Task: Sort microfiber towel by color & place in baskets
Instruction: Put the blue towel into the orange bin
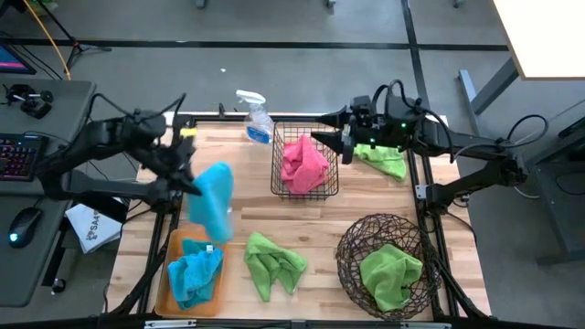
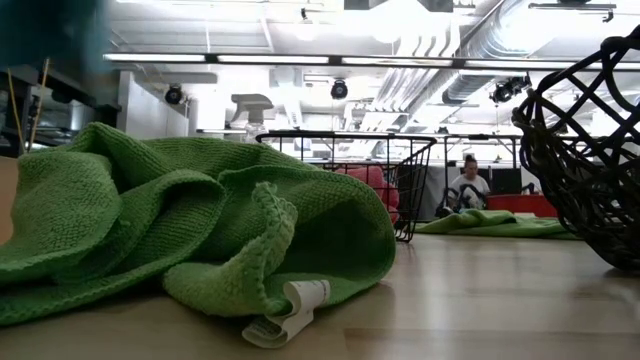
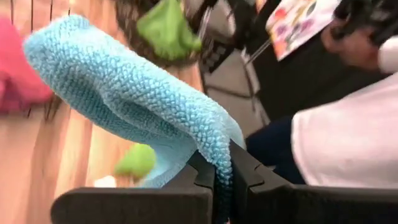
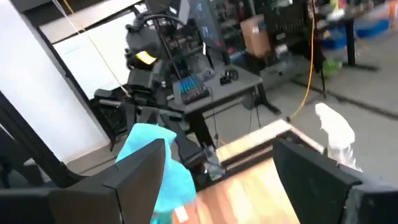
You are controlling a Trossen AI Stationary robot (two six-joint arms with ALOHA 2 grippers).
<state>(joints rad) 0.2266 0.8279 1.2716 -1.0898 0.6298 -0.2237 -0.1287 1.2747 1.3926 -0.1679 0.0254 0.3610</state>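
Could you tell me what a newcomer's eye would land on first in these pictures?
Likely the bright blue towel hanging from the left gripper above the table's left side, near the orange tray. Next, the pink towel inside the black wire basket at the back.

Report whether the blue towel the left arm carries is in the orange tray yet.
Not yet. The blue towel hangs pinched in the left gripper, above the orange tray.
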